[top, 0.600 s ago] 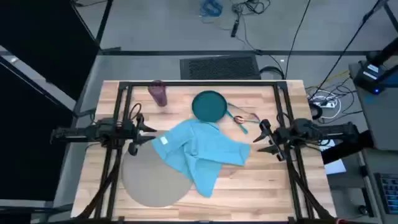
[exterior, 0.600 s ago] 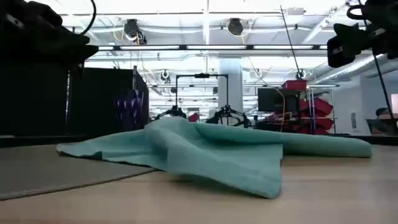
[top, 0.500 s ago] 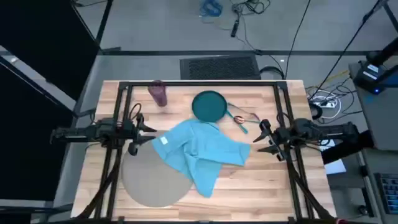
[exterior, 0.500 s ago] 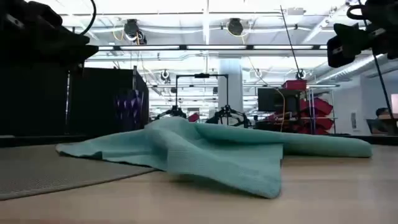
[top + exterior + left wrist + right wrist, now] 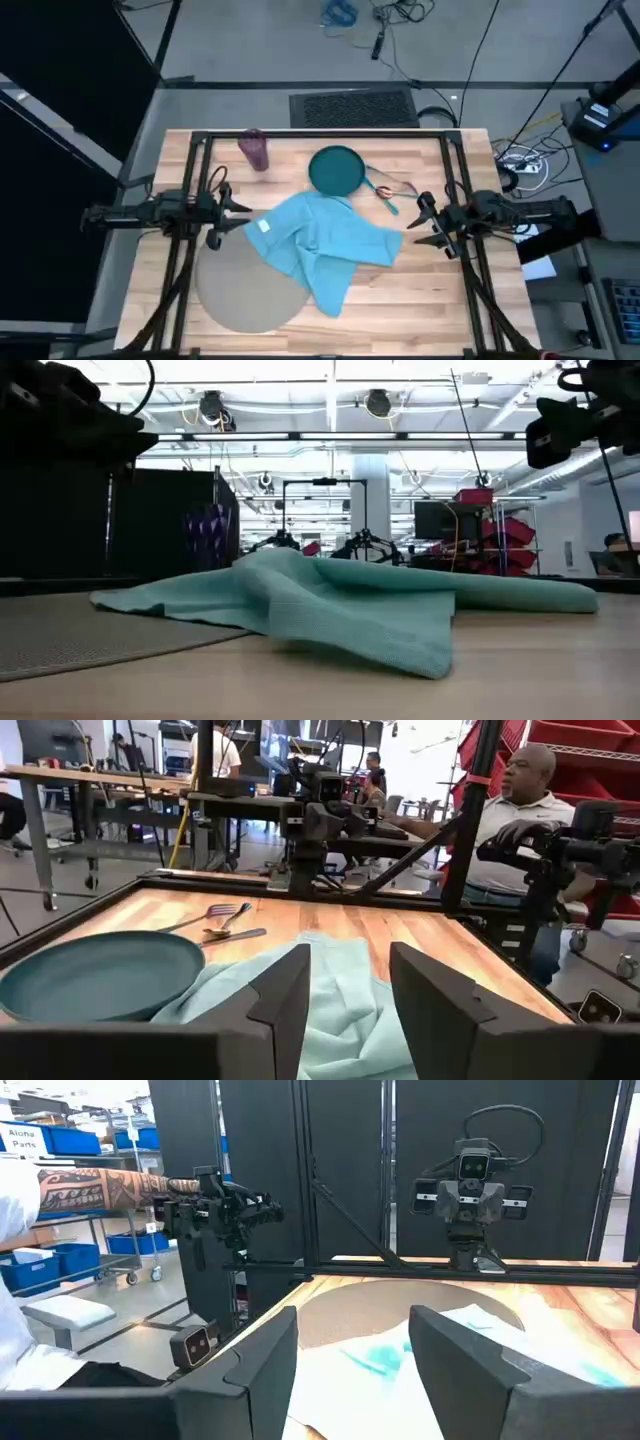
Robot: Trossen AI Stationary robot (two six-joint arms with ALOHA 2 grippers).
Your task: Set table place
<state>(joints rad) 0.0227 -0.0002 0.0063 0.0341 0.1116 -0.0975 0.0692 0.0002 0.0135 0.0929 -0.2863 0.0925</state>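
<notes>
A light-blue napkin (image 5: 318, 243) lies crumpled mid-table, its left corner over the round grey-beige mat (image 5: 244, 286) at the near left. The teal plate (image 5: 336, 169) sits at the far middle, with teal-handled cutlery (image 5: 385, 189) just right of it. A purple cup (image 5: 254, 149) stands at the far left. My left gripper (image 5: 232, 212) hovers open at the table's left side, above the mat's far edge. My right gripper (image 5: 425, 223) hovers open at the right side, right of the napkin. Both hold nothing.
A black metal frame (image 5: 320, 133) borders the plank table. Bare wood shows along the near right part of the table (image 5: 420, 300). People and racks stand in the room beyond the table's edges.
</notes>
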